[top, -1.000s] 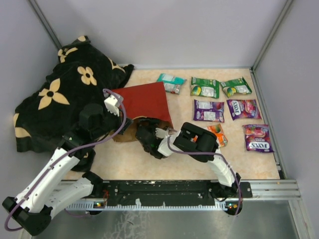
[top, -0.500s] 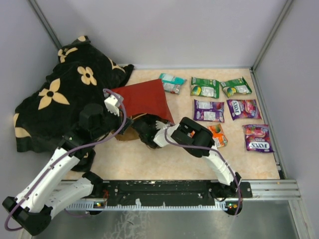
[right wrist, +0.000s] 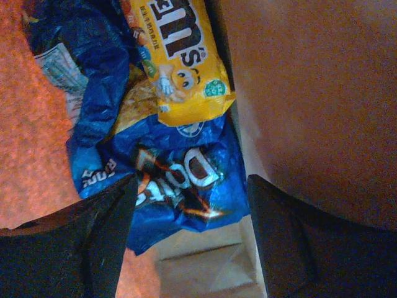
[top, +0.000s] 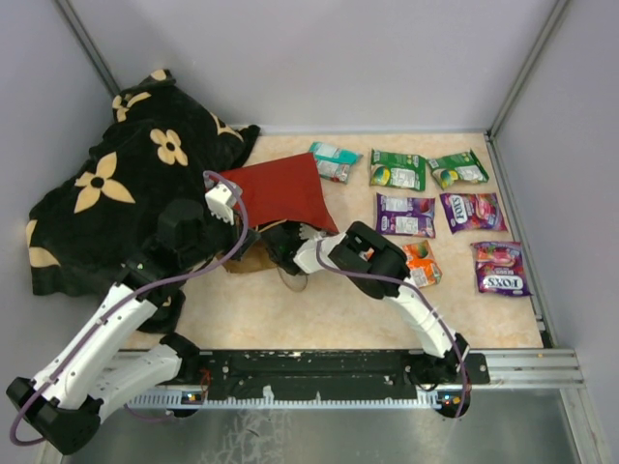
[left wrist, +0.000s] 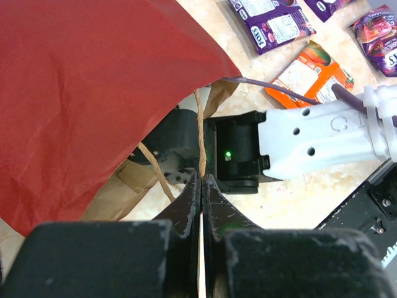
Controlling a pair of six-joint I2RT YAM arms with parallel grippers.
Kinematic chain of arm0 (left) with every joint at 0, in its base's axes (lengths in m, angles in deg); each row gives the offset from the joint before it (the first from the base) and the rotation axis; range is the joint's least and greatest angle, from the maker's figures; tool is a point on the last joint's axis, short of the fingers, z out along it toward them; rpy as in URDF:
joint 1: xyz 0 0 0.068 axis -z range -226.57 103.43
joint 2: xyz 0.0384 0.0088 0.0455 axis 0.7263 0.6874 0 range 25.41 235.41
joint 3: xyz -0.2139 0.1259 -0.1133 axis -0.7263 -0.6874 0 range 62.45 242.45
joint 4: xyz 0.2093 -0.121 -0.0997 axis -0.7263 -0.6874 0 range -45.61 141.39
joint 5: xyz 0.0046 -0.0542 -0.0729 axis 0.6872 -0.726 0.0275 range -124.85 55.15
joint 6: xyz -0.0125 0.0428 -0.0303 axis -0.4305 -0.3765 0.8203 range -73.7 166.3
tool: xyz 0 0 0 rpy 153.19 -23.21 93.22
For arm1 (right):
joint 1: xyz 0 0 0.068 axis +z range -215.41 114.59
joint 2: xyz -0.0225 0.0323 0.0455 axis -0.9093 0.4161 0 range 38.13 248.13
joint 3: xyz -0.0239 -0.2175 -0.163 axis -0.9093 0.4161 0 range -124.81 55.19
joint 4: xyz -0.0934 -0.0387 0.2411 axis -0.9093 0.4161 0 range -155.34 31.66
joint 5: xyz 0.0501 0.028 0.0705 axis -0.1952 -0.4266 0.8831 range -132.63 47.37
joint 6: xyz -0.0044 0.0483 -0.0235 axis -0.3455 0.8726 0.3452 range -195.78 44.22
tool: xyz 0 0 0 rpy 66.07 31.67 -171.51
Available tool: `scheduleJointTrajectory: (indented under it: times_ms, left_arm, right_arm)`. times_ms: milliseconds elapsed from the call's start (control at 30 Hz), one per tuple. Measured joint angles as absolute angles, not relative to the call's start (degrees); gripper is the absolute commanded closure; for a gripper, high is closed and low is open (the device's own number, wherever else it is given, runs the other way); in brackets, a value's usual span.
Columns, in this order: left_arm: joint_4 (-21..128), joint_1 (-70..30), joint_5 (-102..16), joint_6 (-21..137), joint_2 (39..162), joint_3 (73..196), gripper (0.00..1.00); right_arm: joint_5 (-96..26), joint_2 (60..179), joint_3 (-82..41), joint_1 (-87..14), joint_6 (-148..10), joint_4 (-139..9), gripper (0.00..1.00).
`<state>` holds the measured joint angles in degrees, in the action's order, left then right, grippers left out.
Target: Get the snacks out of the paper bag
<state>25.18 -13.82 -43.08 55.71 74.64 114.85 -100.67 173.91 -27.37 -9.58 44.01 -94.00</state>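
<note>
The red paper bag (top: 280, 193) lies on its side with its mouth toward the arms. My left gripper (left wrist: 202, 181) is shut on one cord handle (left wrist: 201, 133) and holds the mouth up; in the top view it (top: 240, 247) sits at the bag's near left corner. My right gripper (top: 282, 247) reaches into the mouth. Inside, its open fingers (right wrist: 93, 248) stand either side of a crumpled blue Doritos bag (right wrist: 180, 180), without pinching it. A yellow M&M's packet (right wrist: 180, 56) lies deeper in. Outside lie several snacks: teal (top: 332, 160), green (top: 397, 169), purple (top: 404, 215), orange (top: 422, 263).
A black flower-patterned blanket (top: 126, 184) is heaped at the left, against the bag. More packets lie at the right: green (top: 458, 169), purple (top: 473, 211), and pink-purple (top: 499, 268) near the right wall. The brown kraft lining (right wrist: 310, 93) closes round my right gripper.
My right gripper has pushed up in the top view, deeper into the bag's mouth, and its jaws have narrowed a little. The left arm holds still on the handle.
</note>
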Motion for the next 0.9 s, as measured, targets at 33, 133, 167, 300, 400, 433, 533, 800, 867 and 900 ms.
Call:
scheduleJointTrajectory:
  times_ms: [33,133,167,300,400,433,533,800,867,900]
  left_arm:
    - [25.2,-13.8,-43.1,55.7,74.6,114.9,1.00]
    - [25.2,-13.8,-43.1,55.7,74.7,114.9,1.00]
    - [25.2,-13.8,-43.1,55.7,74.7,115.0,1.00]
    - [25.2,-13.8,-43.0,55.7,75.0,115.0,1.00]
    - [25.2,-13.8,-43.0,55.6,75.3,115.0,1.00]
    - [25.2,-13.8,-43.0,55.5,75.4,115.0,1.00]
    - [25.2,-13.8,-43.0,55.4,76.0,115.1,1.00]
    - [25.6,-13.8,-43.1,55.0,78.1,115.1,1.00]
    - [25.9,-13.8,-43.1,55.0,78.4,115.1,1.00]
    - [26.1,-13.8,-43.1,55.0,78.6,115.1,1.00]
  right_arm:
    - [-100.3,174.1,-28.4,-9.9,44.1,-92.1,0.28]
    - [-99.7,175.2,-32.0,-11.0,44.1,-86.5,0.27]
    - [-99.8,175.8,-33.5,-11.5,44.1,-84.8,0.27]
    - [-99.7,177.9,-38.0,-13.3,44.1,-81.7,0.29]
    - [-99.9,179.8,-41.2,-14.6,44.0,-80.7,0.36]
    - [-100.0,180.5,-42.3,-15.0,44.0,-80.8,0.40]
    - [-99.9,182.3,-44.1,-16.0,43.9,-82.5,0.63]
    - [-97.9,185.9,-42.0,-18.3,33.7,-100.6,1.00]
    - [-95.8,185.5,-38.6,-18.6,30.7,-106.6,1.00]
    - [-94.9,184.9,-36.4,-18.6,29.7,-108.3,1.00]
